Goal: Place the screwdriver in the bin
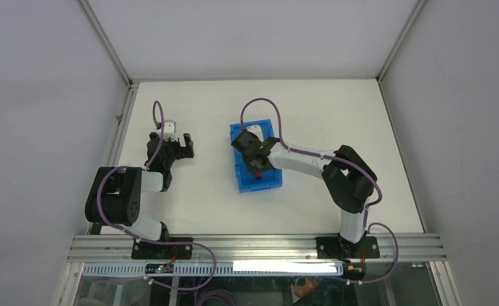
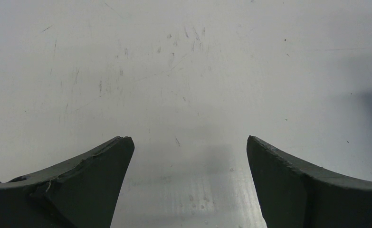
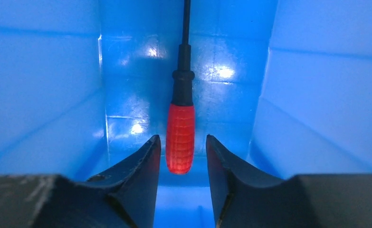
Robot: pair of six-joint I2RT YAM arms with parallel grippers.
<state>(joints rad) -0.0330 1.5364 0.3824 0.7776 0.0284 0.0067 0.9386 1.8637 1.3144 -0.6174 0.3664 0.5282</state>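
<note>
The bright blue bin (image 1: 267, 183) stands mid-table. My right gripper (image 1: 257, 167) reaches down into it. In the right wrist view the screwdriver (image 3: 180, 142) lies on the bin floor (image 3: 127, 85), red handle toward me and black shaft pointing away. The right gripper (image 3: 183, 141) straddles the handle's end, its jaws slightly apart with a thin gap on each side. A red spot of the screwdriver's handle (image 1: 258, 173) shows in the top view. My left gripper (image 1: 184, 148) hangs open and empty over bare table, well left of the bin; it also shows in the left wrist view (image 2: 190, 142).
The bin walls (image 3: 317, 95) rise close on both sides of the right gripper. The white table (image 1: 336, 115) is bounded by a metal frame and grey walls. The left wrist view shows scuffed white table surface (image 2: 184, 71) and a sliver of the blue bin at the right edge.
</note>
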